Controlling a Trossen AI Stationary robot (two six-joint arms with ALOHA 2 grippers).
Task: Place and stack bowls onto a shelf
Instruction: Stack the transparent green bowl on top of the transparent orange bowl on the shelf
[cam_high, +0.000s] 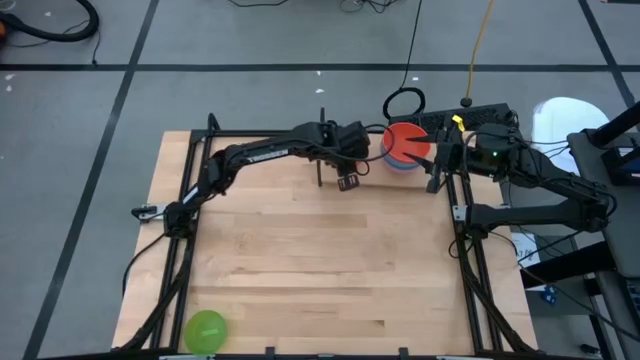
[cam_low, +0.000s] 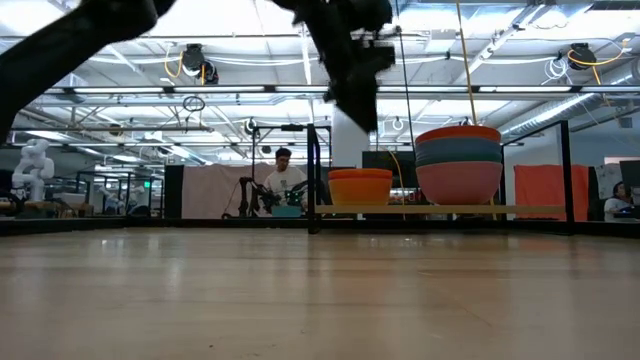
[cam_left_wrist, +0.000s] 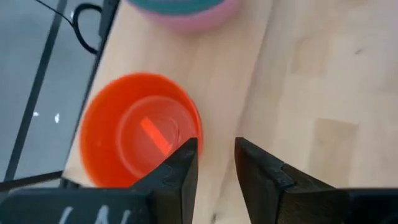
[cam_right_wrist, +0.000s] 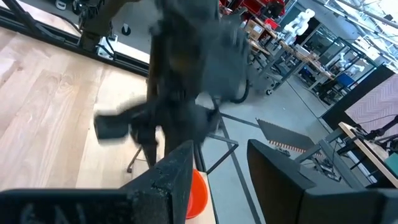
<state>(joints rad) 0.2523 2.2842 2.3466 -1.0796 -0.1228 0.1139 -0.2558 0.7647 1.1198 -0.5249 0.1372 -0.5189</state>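
High view shows the left gripper (cam_high: 349, 172) hovering empty, fingers slightly parted, at the shelf's (cam_low: 440, 209) nine-o'clock edge. Beside it sits the orange stack (cam_left_wrist: 138, 129); the tall bowl stack (cam_low: 459, 163) stands further right. A green bowl (cam_high: 205, 330) remains at seven o'clock, probably next. The right gripper (cam_high: 436, 170) waits, parted, at three o'clock.

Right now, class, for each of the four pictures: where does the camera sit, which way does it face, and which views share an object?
High: overhead, facing down; both arms, green bowl.
Low: table height, facing across to the shelf; an arm overhead.
Left wrist: on the left arm, facing down past the left gripper at the orange bowl.
Right wrist: on the right arm, past the right gripper toward the other arm.
Shared: the orange bowl shows in low and left wrist.
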